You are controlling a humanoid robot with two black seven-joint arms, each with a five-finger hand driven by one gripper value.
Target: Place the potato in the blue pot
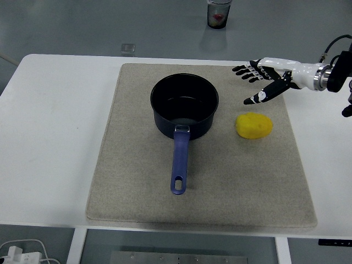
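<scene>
A yellow potato (254,126) lies on the grey mat (220,187), to the right of the blue pot (185,106). The pot stands upright and empty at the mat's middle, with its blue handle (180,165) pointing toward the near edge. My right hand (254,81) comes in from the right edge with its fingers spread. It hovers above the mat's far right corner, just behind and above the potato, and holds nothing. The left arm is out of view.
The white table (55,137) carries the mat. A clear cup (219,13) with something red inside stands beyond the far edge. A small clear square object (127,49) lies at the table's far edge. A cable and a plug (19,252) show at the bottom left.
</scene>
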